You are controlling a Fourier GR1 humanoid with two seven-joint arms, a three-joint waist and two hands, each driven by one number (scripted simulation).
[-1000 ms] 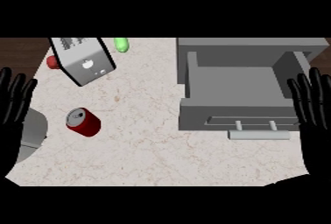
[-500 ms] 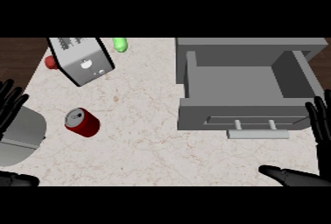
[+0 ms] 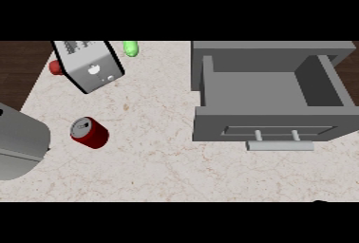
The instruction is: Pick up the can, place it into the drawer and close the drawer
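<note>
Your red metal can [image 3: 89, 132] stands upright on the speckled stone desk [image 3: 154, 161], well left of the open grey box-shaped drawer [image 3: 270, 90]. Neither hand shows, so you can't tell their state.

– We have the can [image 3: 89, 133] standing on the counter [image 3: 154, 166], left of the open drawer [image 3: 270, 95]?
– Yes, well apart. We see a toaster [image 3: 88, 64] behind the can, near the counter's far-left corner.
</note>
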